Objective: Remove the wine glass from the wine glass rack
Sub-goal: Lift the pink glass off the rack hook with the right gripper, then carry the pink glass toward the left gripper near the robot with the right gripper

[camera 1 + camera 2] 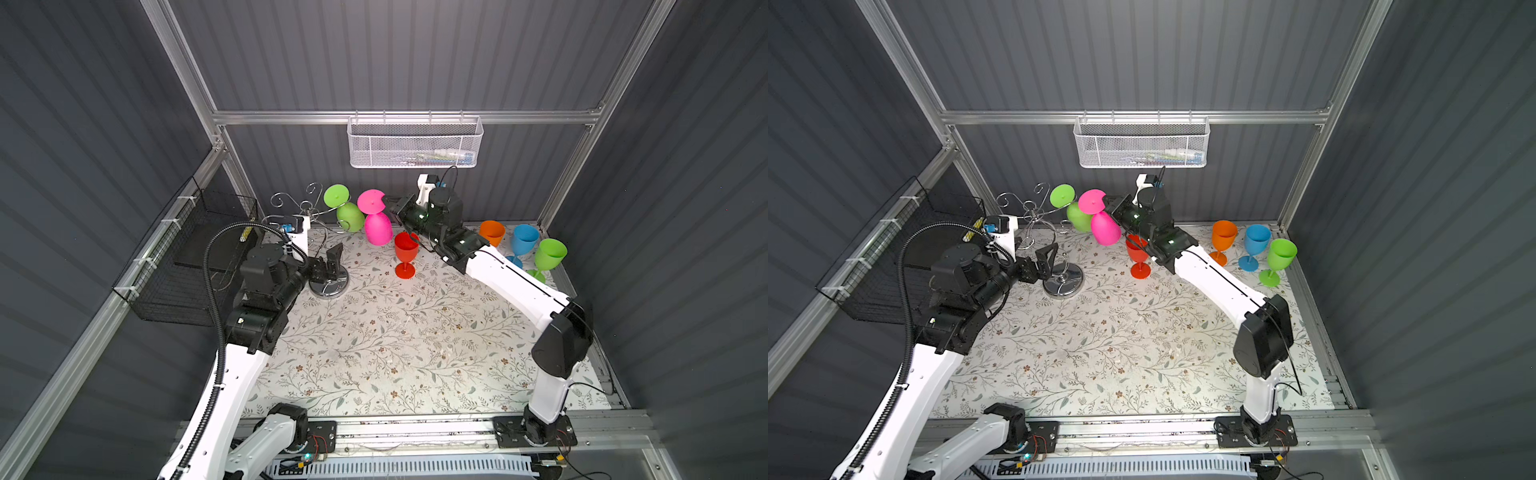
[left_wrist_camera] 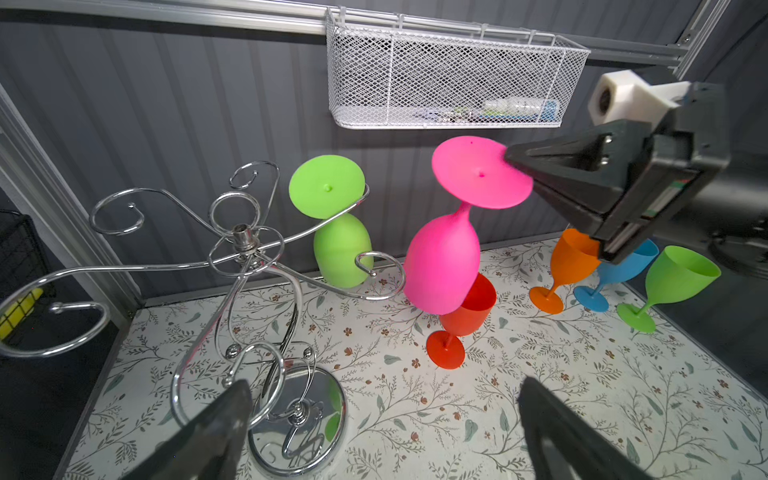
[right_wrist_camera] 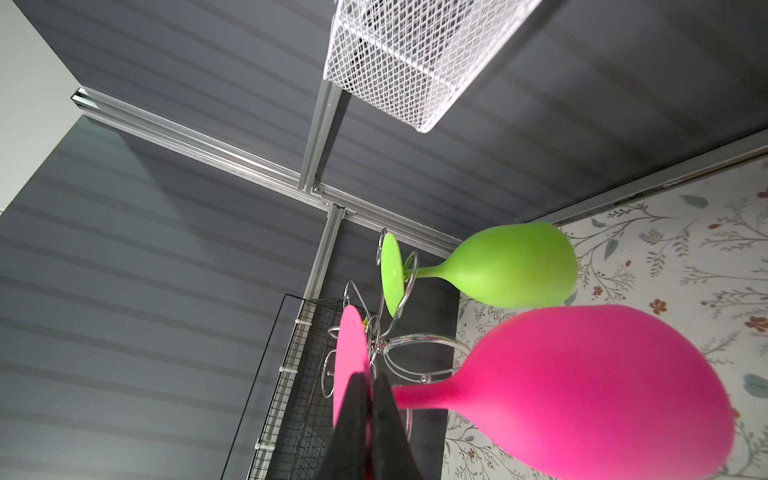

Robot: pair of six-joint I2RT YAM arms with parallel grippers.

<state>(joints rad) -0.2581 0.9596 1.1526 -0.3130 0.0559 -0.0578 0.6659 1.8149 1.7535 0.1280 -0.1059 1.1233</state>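
The chrome wine glass rack (image 1: 329,286) (image 1: 1064,284) (image 2: 243,237) (image 3: 386,345) stands at the back left of the table. A pink wine glass (image 1: 378,228) (image 1: 1105,227) (image 2: 442,266) (image 3: 582,395) hangs upside down just right of the rack, clear of its arms. My right gripper (image 1: 388,200) (image 1: 1108,201) (image 2: 509,156) (image 3: 370,376) is shut on the rim of its foot. A green wine glass (image 1: 350,216) (image 1: 1077,216) (image 2: 340,249) (image 3: 515,266) hangs upside down from a rack arm. My left gripper (image 1: 332,262) (image 1: 1045,259) (image 2: 384,388) is open and empty, low beside the rack's stem and base.
A red glass (image 1: 406,249) stands upright under the pink one. Orange (image 1: 492,232), blue (image 1: 524,239) and green (image 1: 549,253) glasses stand at the back right. A white mesh basket (image 1: 415,143) hangs on the back wall, a black wire basket (image 1: 187,257) on the left wall.
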